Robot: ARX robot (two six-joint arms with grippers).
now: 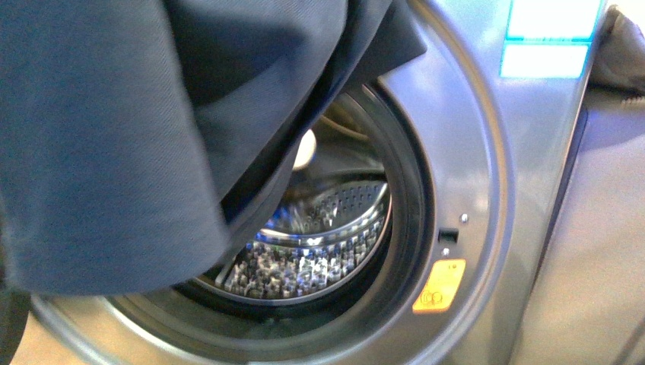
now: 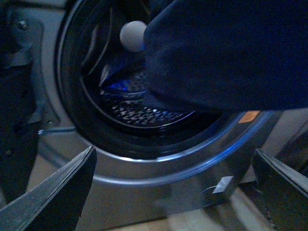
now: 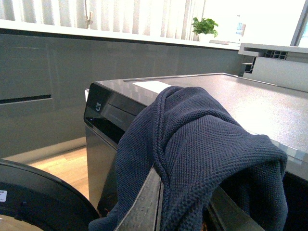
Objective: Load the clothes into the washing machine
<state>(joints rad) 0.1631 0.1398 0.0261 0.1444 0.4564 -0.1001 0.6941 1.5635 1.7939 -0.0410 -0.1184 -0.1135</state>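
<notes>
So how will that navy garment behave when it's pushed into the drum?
The garment is probably floppy: it hangs in loose folds. Its knit weave looks grippy, not slippery. It'll likely bunch or snag on the gasket rather than slide.

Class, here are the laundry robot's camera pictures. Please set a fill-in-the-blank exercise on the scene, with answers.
1. The left tool is ___, gripping nothing.
2. In the front view, the clothes, draped over the right tool, cover the upper ___ of the washing machine porthole.
3. In the right wrist view, a potted ___ stands on the sill.
Answers: open; left; plant.
</notes>
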